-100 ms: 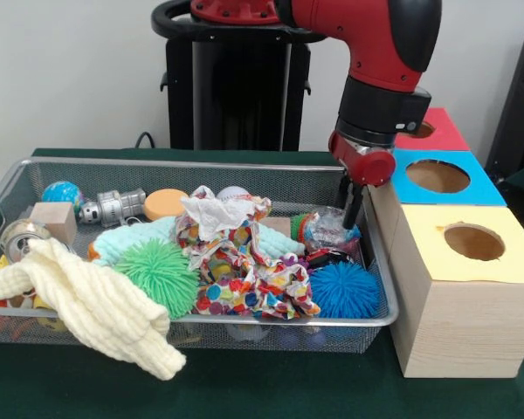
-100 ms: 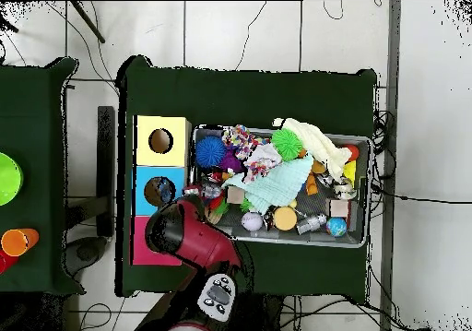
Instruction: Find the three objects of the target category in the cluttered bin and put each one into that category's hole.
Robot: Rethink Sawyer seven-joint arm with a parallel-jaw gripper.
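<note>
bin left of boxes | gripper over bin's right end

Glossy red arm, black joints

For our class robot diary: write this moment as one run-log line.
pincer: at wire mesh bin's box-side end | grip: unclear | yellow-topped wooden box: hole empty
</note>
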